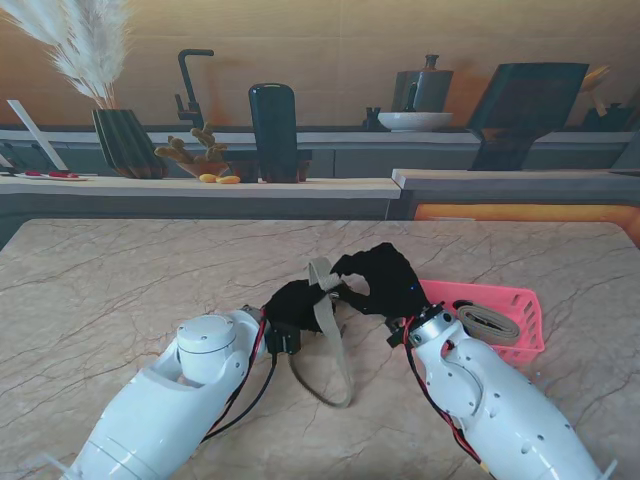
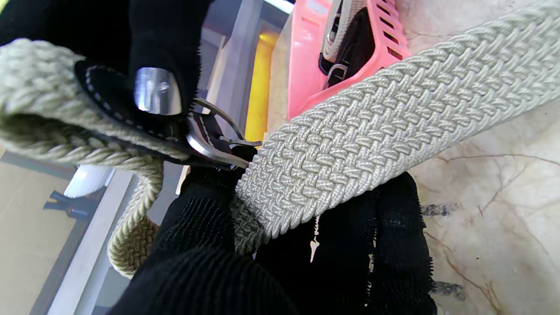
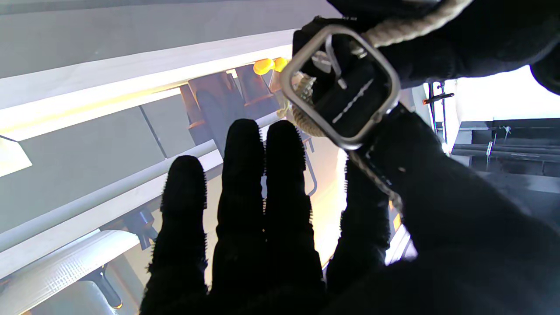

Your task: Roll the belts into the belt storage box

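Belt (image 1: 334,345), beige woven, lifted between both black-gloved hands near table centre; loose length looped down onto marble table (image 1: 120,290), nearer to me. Left hand (image 1: 293,303) clenched around strap beside buckle end. Right hand (image 1: 378,278) pinching buckle end between thumb and forefinger (other fingers (image 3: 245,183) straight, side by side). Metal buckle (image 3: 340,85) clear in right wrist view. Pink box (image 1: 520,305) just right of right hand, second rolled belt (image 1: 488,322) lying inside.
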`<act>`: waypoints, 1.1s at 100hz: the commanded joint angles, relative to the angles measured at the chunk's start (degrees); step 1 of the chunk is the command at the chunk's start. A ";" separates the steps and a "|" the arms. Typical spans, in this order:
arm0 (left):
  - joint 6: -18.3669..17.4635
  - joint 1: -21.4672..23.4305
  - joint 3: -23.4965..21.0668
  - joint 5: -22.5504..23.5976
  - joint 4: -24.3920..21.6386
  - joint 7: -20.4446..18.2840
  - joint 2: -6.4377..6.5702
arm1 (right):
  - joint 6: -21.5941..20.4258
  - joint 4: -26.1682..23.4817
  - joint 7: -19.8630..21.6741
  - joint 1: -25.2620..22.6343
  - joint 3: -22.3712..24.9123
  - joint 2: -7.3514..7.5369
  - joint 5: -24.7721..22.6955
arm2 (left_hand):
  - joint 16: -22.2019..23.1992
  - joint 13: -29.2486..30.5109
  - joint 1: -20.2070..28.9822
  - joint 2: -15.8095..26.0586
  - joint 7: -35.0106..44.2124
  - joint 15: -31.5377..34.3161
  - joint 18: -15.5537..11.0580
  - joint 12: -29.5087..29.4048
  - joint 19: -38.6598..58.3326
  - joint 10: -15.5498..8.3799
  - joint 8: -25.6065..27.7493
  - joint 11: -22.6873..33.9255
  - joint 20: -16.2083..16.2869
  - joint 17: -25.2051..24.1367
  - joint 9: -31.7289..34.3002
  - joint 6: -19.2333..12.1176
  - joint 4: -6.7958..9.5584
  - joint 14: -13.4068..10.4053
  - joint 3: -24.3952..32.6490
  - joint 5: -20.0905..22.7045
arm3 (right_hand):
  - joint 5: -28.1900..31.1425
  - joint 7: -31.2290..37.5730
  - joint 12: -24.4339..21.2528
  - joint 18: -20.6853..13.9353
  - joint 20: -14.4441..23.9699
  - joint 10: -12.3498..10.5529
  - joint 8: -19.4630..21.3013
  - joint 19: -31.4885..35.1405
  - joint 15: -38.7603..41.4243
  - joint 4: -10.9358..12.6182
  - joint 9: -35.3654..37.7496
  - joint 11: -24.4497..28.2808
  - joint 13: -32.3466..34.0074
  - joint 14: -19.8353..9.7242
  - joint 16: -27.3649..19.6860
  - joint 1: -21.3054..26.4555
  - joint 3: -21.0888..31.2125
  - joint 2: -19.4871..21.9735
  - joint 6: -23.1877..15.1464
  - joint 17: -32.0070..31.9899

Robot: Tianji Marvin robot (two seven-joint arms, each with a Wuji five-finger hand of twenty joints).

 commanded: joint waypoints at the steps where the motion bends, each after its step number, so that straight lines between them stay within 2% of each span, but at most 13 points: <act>1: -0.33 -0.09 0.53 0.58 1.47 -1.01 0.34 | -0.42 -2.13 -0.82 -0.14 0.27 -0.63 0.40 | -0.03 -0.71 1.09 -1.47 -3.51 -0.58 0.98 0.04 -0.15 -0.28 -2.45 -0.70 -0.36 -0.45 -0.65 3.68 -0.42 0.51 1.04 -1.49 | 3.67 4.56 0.55 -0.60 0.32 0.65 3.30 -0.86 0.46 -0.23 -1.62 0.86 -1.53 -0.70 0.77 2.16 3.03 5.32 -6.82 -1.08; 15: -1.78 -0.73 1.59 4.04 2.34 -0.89 0.51 | -0.45 -3.30 -0.75 -0.75 1.02 -0.89 1.33 | 0.20 -2.21 1.84 -2.70 -5.91 -2.32 0.71 0.33 -1.23 -0.85 -4.68 -2.43 -0.77 -1.19 -2.49 2.34 0.20 -0.04 2.06 -2.05 | 3.82 4.49 0.57 -0.65 0.58 0.39 3.58 -1.01 0.42 -0.21 -1.73 0.88 -1.45 -0.91 0.79 2.05 3.19 5.16 -6.94 -1.05; 28: -4.41 -0.94 2.96 8.98 2.68 1.42 0.47 | -0.17 -4.70 0.44 -1.57 1.70 -1.31 3.64 | 0.16 -3.21 2.58 -3.46 -7.98 -4.30 0.55 -0.22 -1.82 -1.37 -6.22 -4.91 -1.03 -1.50 -3.87 1.23 0.27 -0.50 3.02 -2.41 | 4.17 4.39 0.50 -0.80 0.87 0.28 3.86 -1.23 0.25 -0.20 -1.82 0.74 -1.40 -0.93 0.78 1.98 3.53 4.83 -6.86 -1.04; 39: -6.84 -1.07 3.70 11.65 2.99 1.63 0.78 | 0.21 -5.48 1.01 -2.03 2.11 -1.45 4.52 | 0.11 -3.73 2.83 -3.75 -9.07 -5.41 0.38 -0.72 -2.23 -1.87 -6.88 -6.28 -1.24 -1.69 -4.54 0.47 0.20 -1.08 3.44 -2.58 | 4.84 4.40 0.45 -0.95 1.10 -0.66 4.14 -1.37 0.16 -0.37 -1.29 0.70 -1.06 -1.22 0.79 2.31 4.09 4.20 -6.70 -0.90; 66: -7.52 0.61 2.49 8.34 0.83 1.43 0.92 | 1.14 -6.06 2.50 -2.62 2.52 -1.22 4.77 | 0.51 -4.14 0.78 -4.00 -9.74 -6.21 0.11 -0.81 -2.97 -1.79 -7.26 -6.78 -1.61 -2.15 -4.63 0.14 0.25 -0.85 3.07 -2.33 | 7.05 3.75 1.51 -0.54 1.85 -1.60 4.57 -2.16 0.14 -0.97 4.99 2.75 1.34 -1.55 1.05 2.01 6.99 2.21 -5.82 -0.50; 77: -7.65 0.91 2.06 7.76 0.57 2.02 0.80 | 1.77 -6.40 3.44 -2.97 2.69 -1.25 5.64 | 1.08 -4.95 -2.87 -4.14 -10.52 -6.95 0.21 -1.00 -3.23 -1.25 -7.46 -7.67 -1.72 -2.79 -5.42 0.48 0.44 -0.33 3.33 -2.58 | 7.94 3.46 3.00 -0.09 2.25 -1.22 4.86 -2.52 1.42 -1.03 8.03 5.10 3.49 -1.84 2.11 2.36 7.71 1.55 -4.46 0.15; 80: -7.78 0.94 2.00 7.89 0.58 2.34 0.76 | 1.91 -6.51 3.79 -3.09 2.76 -1.27 6.01 | 1.20 -5.13 -4.24 -4.43 -10.79 -7.17 0.32 -1.19 -3.27 -0.93 -7.39 -8.10 -1.74 -2.89 -5.54 0.52 0.91 -0.15 3.77 -2.52 | 8.21 3.40 3.21 -0.01 2.30 -1.10 4.95 -2.63 1.62 -1.02 8.61 5.48 3.83 -1.88 2.31 2.51 7.93 1.33 -3.97 0.34; 87: -7.82 1.05 1.76 8.22 0.54 3.10 0.66 | 2.21 -6.80 4.71 -3.38 2.95 -1.27 6.79 | 1.51 -5.75 -8.13 -4.61 -12.55 -7.83 0.42 -1.51 -3.49 -0.80 -6.85 -8.90 -1.82 -3.25 -6.32 0.88 0.36 0.04 6.16 -2.45 | 8.98 3.09 3.66 0.05 2.48 -0.97 5.15 -2.91 1.95 -1.02 9.66 6.16 4.44 -1.99 2.78 2.89 8.49 0.78 -2.64 0.52; 102: -7.58 1.38 1.08 9.09 0.25 4.56 0.54 | 2.84 -7.48 7.10 -3.94 3.37 -1.14 8.31 | 1.02 -8.59 -10.32 -5.29 -17.17 -10.09 0.49 -4.57 -4.72 -0.07 -7.25 -15.02 -2.32 -4.60 -11.87 1.25 0.53 0.34 5.73 -4.53 | 10.55 2.11 3.98 0.69 2.76 -0.56 5.27 -4.07 1.89 -1.15 11.16 6.16 5.59 -2.18 3.43 2.76 9.48 0.04 -0.75 0.70; 110: -7.88 1.36 1.08 11.39 0.40 5.61 0.55 | 3.12 -7.56 7.52 -4.11 3.51 -1.20 9.00 | 0.57 -9.74 -10.54 -5.97 -20.14 -11.69 0.34 -7.21 -5.36 -0.50 -7.45 -19.06 -2.66 -4.89 -15.27 0.80 0.68 -0.61 6.71 -6.38 | 10.72 1.85 4.21 0.82 2.85 -0.68 5.40 -4.40 2.00 -1.23 11.35 6.26 5.86 -2.43 3.67 2.63 9.43 0.05 -0.93 0.70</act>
